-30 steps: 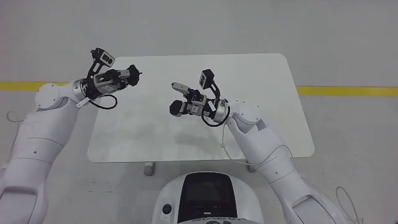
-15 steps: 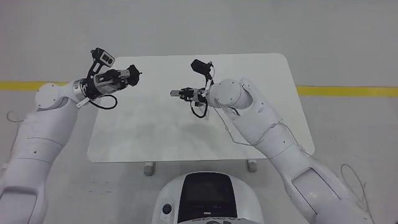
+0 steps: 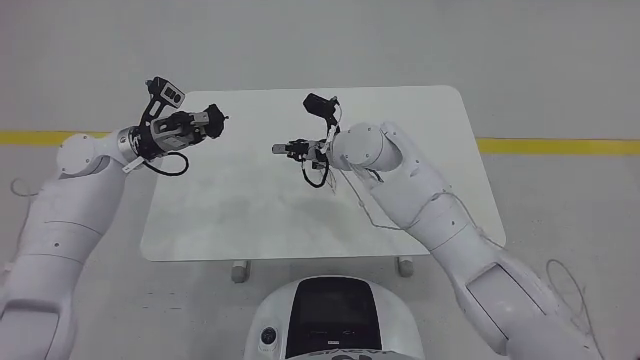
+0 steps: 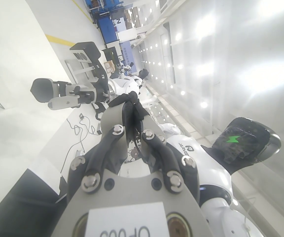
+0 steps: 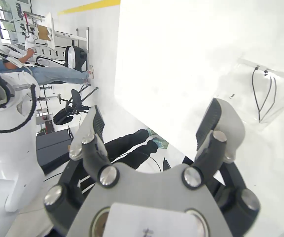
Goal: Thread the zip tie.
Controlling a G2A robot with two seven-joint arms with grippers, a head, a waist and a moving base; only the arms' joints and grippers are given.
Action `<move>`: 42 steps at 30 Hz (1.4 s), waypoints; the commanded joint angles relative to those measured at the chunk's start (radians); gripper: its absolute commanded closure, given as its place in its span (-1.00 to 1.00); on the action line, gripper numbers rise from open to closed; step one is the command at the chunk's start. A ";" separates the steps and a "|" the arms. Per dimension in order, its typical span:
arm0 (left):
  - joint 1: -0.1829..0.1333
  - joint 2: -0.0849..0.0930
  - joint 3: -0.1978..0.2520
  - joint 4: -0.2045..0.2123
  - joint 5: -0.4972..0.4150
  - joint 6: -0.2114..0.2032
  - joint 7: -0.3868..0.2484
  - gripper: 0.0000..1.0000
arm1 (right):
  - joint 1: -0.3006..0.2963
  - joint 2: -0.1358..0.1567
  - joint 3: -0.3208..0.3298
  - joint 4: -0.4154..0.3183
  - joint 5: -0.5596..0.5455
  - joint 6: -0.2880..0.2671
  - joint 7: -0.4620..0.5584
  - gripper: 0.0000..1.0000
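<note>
The right fingers (image 5: pixel 211 119) are held wide open with nothing between them, above the middle of the tabletop (image 3: pixel 260 210) and pointed towards the left side. The left fingers (image 4: pixel 112 117) are pressed together over the far left corner, and a black piece (image 4: pixel 132 99) is pinched at their tips; whether it is a zip tie cannot be told. Two black zip ties (image 5: pixel 255 92) are seen inside a clear bag (image 5: pixel 280 92) laid flat on the tabletop, below and a little ahead of the right fingers, off to one side of the gap between them and not inside it. The long axis of the ties is judged to run roughly across the line the right fingers point, front to back across the tabletop, with the small heads at the end away from those fingers. The bag is touched by neither arm. The right arm is judged the nearer one, so a downward and slightly sideways shift is likely needed before the ties can be reached. The bag's film could get in the way of a clean pinch.
</note>
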 commanded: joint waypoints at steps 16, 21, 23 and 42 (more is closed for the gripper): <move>0.000 0.000 0.000 0.000 0.000 0.000 0.000 1.00 | -0.001 0.000 -0.011 0.010 -0.046 0.000 -0.033 -1.00; 0.000 0.000 0.000 0.000 0.000 0.000 0.000 1.00 | 0.057 -0.020 -0.038 0.066 -0.113 0.000 -0.005 -1.00; 0.000 0.000 0.000 0.000 0.000 0.000 0.000 1.00 | 0.099 -0.038 -0.053 0.120 -0.138 0.000 0.018 -1.00; 0.000 0.000 0.000 0.000 0.000 0.000 0.000 1.00 | 0.339 -0.207 -0.175 0.604 -0.249 0.000 0.143 -1.00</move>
